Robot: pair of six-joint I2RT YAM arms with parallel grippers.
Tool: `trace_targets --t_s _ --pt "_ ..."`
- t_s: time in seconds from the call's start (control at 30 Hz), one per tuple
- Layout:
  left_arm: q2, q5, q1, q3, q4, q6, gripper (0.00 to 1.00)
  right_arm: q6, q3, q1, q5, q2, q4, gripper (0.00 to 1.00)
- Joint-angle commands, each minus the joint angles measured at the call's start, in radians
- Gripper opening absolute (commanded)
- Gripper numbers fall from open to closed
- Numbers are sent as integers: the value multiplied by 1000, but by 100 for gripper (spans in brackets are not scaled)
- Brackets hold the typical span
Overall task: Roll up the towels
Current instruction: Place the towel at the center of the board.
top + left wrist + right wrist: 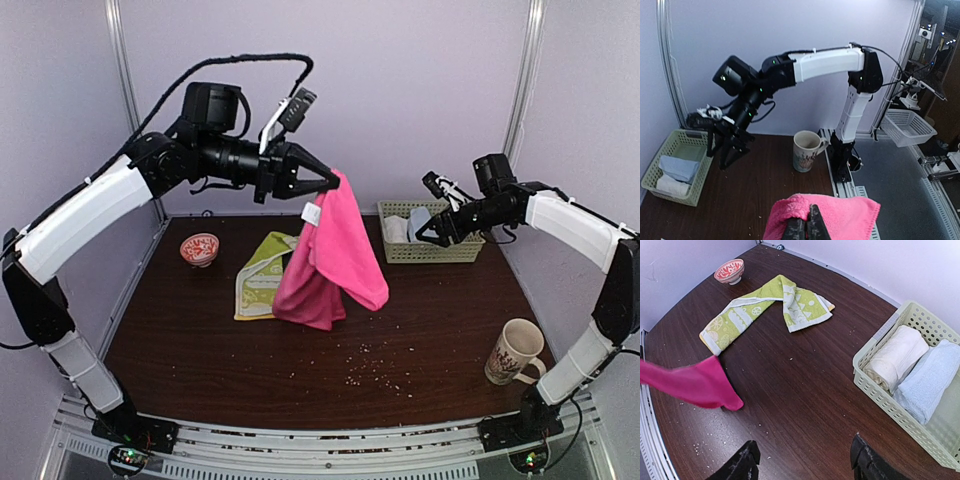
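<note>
Towels first: the pink towel (pixel 330 255) hangs from the left gripper (pixel 330 180), whose jaws are pinched tight on its top edge high above the table (pixel 300 370). It drapes down in a long fold; whether its lower end rests on the tabletop is unclear. Just beside it, on the left in the top view, the yellow-green towel (pixel 262 275) lies flat on the wood, bent into a loose V. The right gripper (pixel 805 462) hovers above bare table with its jaws wide apart and nothing between them. Beside it stands a green basket (pixel 875 385) holding a rolled white cloth (pixel 895 357) and a light-blue cloth (pixel 932 380). A small red bowl (pixel 199 248) sits at the far left, a mug (pixel 515 350) near the right arm's base, and crumbs (pixel 370 365) dot the front.
</note>
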Motion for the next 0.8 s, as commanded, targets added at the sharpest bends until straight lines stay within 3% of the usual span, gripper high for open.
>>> trace_targets --t_s 0.0,0.03,0.07,0.1,0.17,0.27,0.47,0.57,0.77 --pt "-19 -39 -21 -17 -153 134 0 17 20 1 -45 7 47 64" --pt "-19 -74 -20 -31 -168 156 0 18 20 0 -57 13 49 63" --pt "-14 -108 -20 -48 -186 180 25 18 20 1 -67 20 50 63" --pt "-4 -148 -21 -60 -214 212 39 19 21 0 -74 25 49 63" --pt "17 -269 -15 -98 -247 246 48 16 21 3 -82 30 44 63" --pt "25 -416 18 -219 -191 228 54 -12 5 11 -81 23 23 63" --pt "55 -537 139 -420 -66 59 55 -151 -81 143 3 14 -60 62" --pt "135 -619 212 -432 -91 -43 41 -204 -116 235 49 46 -98 63" --pt "308 -697 228 -429 -128 -96 20 -232 -167 381 142 108 -65 65"
